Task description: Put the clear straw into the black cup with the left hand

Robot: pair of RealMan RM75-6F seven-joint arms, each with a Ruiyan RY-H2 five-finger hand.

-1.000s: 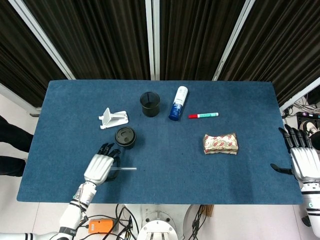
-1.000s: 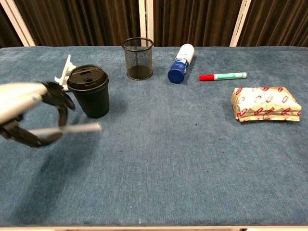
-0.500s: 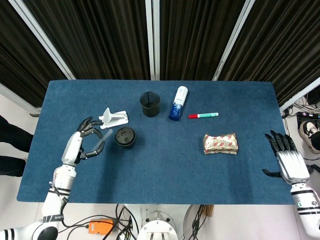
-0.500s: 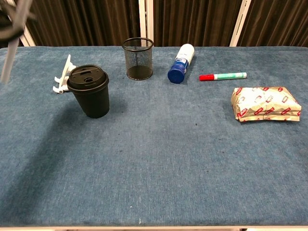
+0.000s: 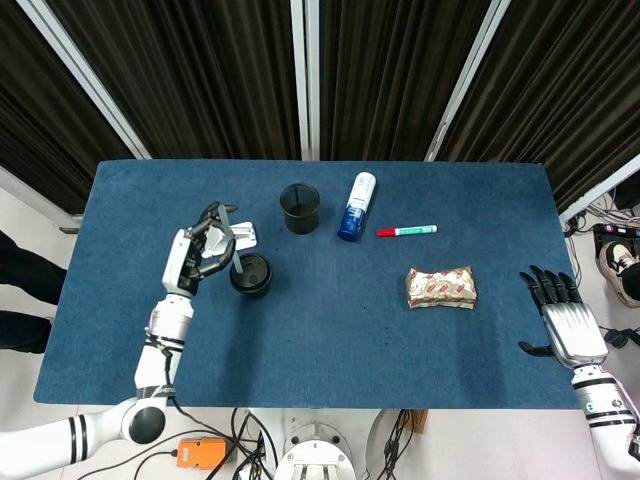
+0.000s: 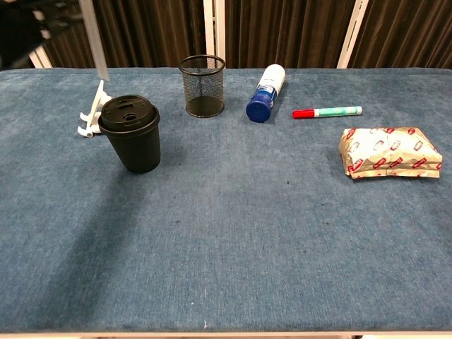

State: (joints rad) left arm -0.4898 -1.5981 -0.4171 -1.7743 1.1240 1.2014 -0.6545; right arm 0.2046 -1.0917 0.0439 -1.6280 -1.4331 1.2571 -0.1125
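The black cup stands upright with its lid on, at the table's left middle. My left hand hovers just to the left of it and above it. It pinches the clear straw, which hangs nearly upright with its lower end above and left of the cup lid. In the chest view the left hand is only a dark blur at the top left corner. My right hand is at the table's right edge, fingers spread, holding nothing.
A white plastic stand lies just behind the cup. A black mesh holder, a blue and white bottle and a red and green marker lie along the back. A snack packet sits at the right.
My left hand lifted the straw from the table's front, carried it back and right to the cup, and turned it from level to nearly upright. The right hand drifted slightly inward.
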